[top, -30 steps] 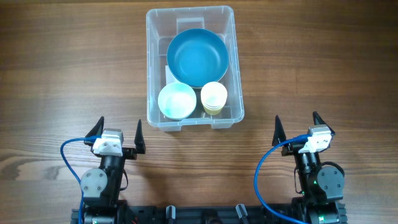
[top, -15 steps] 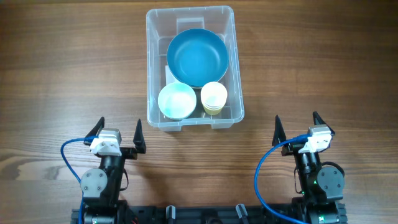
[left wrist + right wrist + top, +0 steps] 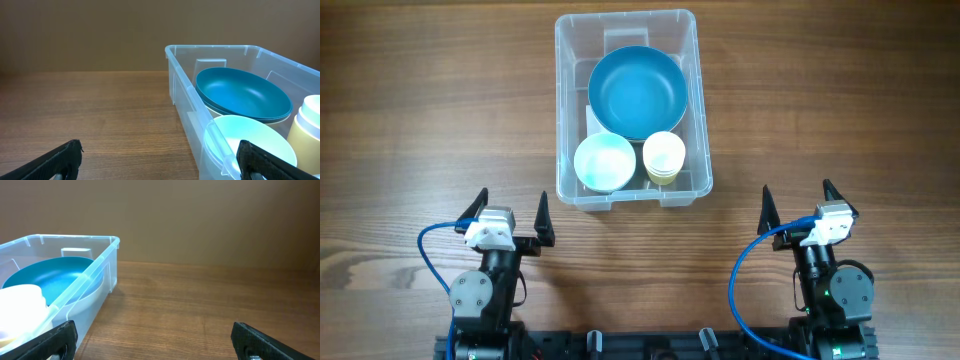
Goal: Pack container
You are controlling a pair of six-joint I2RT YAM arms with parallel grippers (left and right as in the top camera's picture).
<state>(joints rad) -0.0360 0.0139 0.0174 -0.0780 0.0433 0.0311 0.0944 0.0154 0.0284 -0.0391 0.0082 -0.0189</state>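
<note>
The clear plastic container (image 3: 568,110) stands at the table's middle back. It holds a large teal bowl (image 3: 637,92), a pale mint bowl (image 3: 604,161) and stacked pale yellow cups (image 3: 664,156). It also shows in the left wrist view (image 3: 182,90) and the right wrist view (image 3: 102,267). My left gripper (image 3: 510,212) is open and empty near the front left, short of the container. My right gripper (image 3: 797,199) is open and empty at the front right.
The wooden table (image 3: 430,110) spreads bare on both sides of the container. Blue cables (image 3: 740,270) loop by each arm base at the front edge.
</note>
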